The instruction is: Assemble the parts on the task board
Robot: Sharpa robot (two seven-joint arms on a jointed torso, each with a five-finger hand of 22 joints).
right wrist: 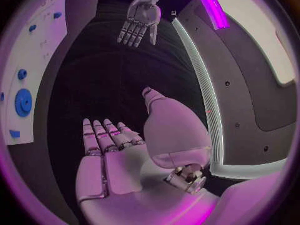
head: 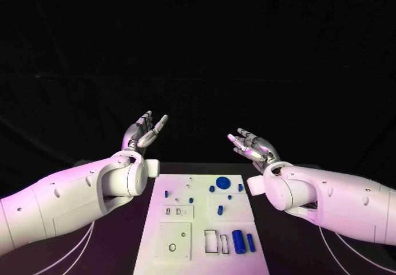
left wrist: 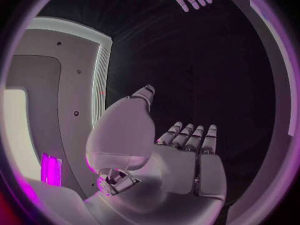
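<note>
On white task board [head: 183,229] — blue parts [head: 238,241]

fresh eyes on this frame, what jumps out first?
Both hands raised off the table, palms facing inward, holding nothing: left hand and right hand flank the far end of the task board. On the board, the round blue disc near its far edge stands out.

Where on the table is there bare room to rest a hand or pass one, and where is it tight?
Bare black table flanks the task board on both sides, under the raised left hand and right hand. The board's near-left plate is fairly bare. Crowded spots: the blue disc and the blue cylinders.
</note>
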